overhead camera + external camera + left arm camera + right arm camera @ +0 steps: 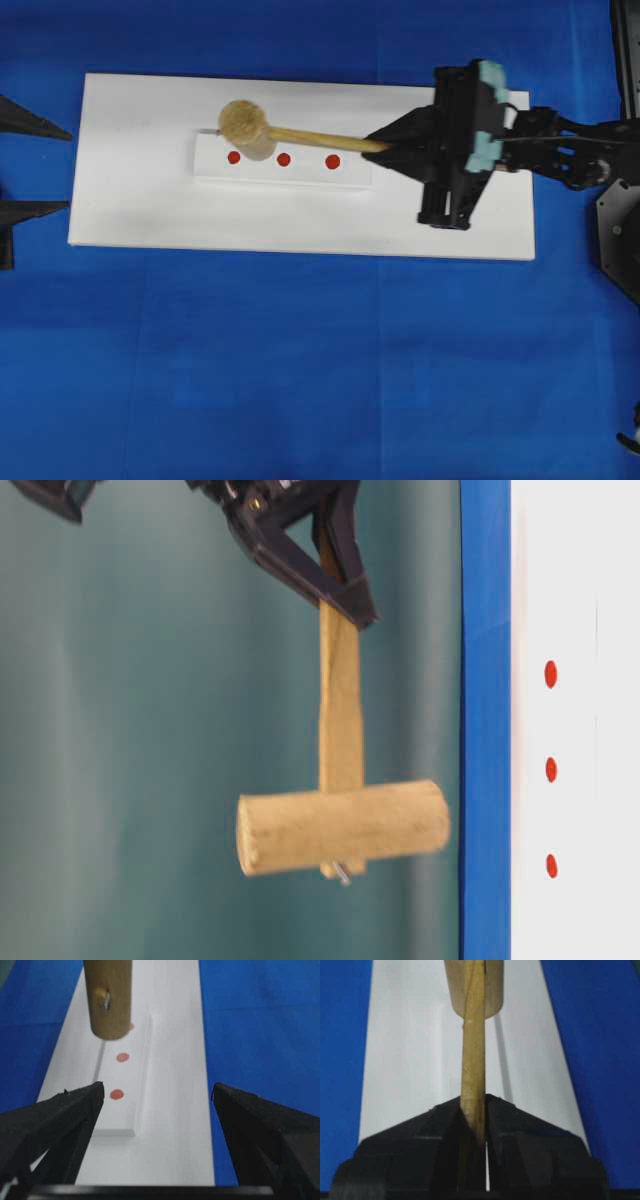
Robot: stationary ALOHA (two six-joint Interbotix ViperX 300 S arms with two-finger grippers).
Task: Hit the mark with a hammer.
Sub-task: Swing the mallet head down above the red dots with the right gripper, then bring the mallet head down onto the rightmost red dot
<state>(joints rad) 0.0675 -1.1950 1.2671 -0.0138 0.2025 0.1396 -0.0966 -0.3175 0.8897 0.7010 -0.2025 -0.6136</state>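
Tan wooden hammer (pixel 250 128), three red marks (pixel 283 159) on white board (pixel 150 200), blue tablecloth (pixel 300 370), black end effector (pixel 385 146).

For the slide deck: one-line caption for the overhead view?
Right gripper holds the wooden mallet by its handle end, head above the white strip with three red dots.

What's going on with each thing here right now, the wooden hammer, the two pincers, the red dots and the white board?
hammer: held by its handle end, lifted clear of the board, head above the dots.
right pincer: shut on the hammer's handle.
left pincer: open, holding nothing.
red dots: three in a row on the raised strip, not touched by the hammer.
white board: lying flat on the blue cloth.
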